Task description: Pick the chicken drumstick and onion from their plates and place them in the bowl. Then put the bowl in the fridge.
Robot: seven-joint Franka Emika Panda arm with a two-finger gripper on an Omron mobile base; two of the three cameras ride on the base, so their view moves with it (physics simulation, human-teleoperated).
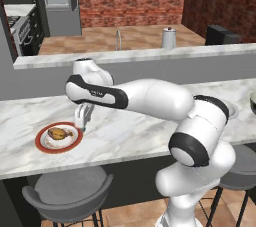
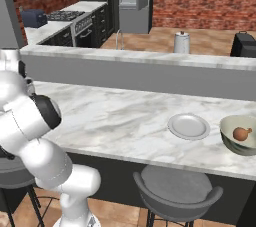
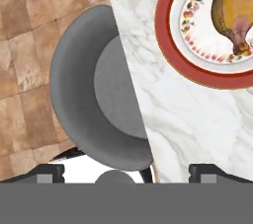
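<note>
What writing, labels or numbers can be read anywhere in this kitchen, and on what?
None can be read.
Robot arm: a small dark mark on the black band, too small to read.
Red-rimmed plate: a floral pattern, no lettering.
Fridge: no legible label.

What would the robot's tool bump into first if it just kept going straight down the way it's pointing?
Probably the marble counter, near its front edge, just beside the red-rimmed plate holding the chicken drumstick. The open tool points down beside the plate, though depth is hard to judge.
</note>
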